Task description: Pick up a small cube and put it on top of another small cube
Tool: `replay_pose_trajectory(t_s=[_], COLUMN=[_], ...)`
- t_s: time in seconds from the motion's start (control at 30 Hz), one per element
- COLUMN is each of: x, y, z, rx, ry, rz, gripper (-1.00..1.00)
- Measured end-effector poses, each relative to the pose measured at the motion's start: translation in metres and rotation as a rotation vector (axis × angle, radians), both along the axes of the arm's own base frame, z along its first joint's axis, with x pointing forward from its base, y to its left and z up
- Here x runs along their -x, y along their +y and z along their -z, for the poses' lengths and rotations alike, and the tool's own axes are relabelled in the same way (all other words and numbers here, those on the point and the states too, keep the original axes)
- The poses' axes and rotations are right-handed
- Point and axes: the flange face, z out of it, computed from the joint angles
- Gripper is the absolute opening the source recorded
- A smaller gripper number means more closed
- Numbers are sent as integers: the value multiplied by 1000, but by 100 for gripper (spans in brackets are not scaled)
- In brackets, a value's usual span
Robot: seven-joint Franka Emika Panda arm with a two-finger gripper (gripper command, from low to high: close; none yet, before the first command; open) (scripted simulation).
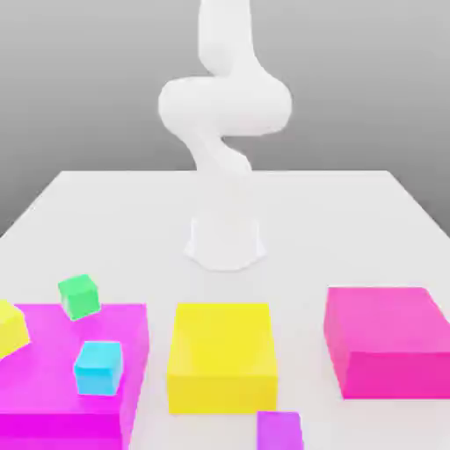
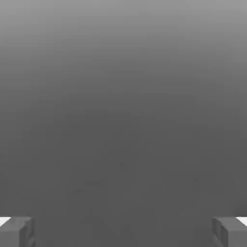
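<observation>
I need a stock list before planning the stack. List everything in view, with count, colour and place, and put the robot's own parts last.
Table: 1, white, under everything.
Large magenta block: 1, at the exterior view's left, near edge.
Large yellow block: 1, centre, in front of the robot base.
Large pink block: 1, at the exterior view's right.
Green small cube: 1, tilted at the magenta block's far edge.
Cyan small cube: 1, on top of the magenta block.
Yellow small cube: 1, tilted at the far left edge, cut off.
Purple small cube: 1, bottom edge, near the yellow block's right corner.
Robot arm: 1, white, centre back.
End effector: 1, grey fingers wide apart, nothing between.
</observation>
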Motion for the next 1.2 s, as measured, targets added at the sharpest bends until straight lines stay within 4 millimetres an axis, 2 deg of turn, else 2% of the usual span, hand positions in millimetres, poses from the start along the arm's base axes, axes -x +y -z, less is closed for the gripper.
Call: replay_pose_trajectory(t_s=[0.1, 0.23, 0.37, 0.5, 0.7, 0.9, 1.03, 1.07, 1.2], x=[-38, -79, -110, -130, -141, -128, -126, -125, -125], y=[7, 15, 24, 32, 47, 60, 62, 62, 62], z=[44, 107, 174, 246, 356, 465, 523, 536, 536], rx=[6, 12, 15, 15, 9, -7, -10, -10, -10], ry=[83, 189, 294, 399, 556, 710, 732, 733, 732], rz=[6, 11, 13, 12, 5, 1, 1, 1, 1], gripper=[0, 0, 0, 0, 0, 0, 0, -100, -100])
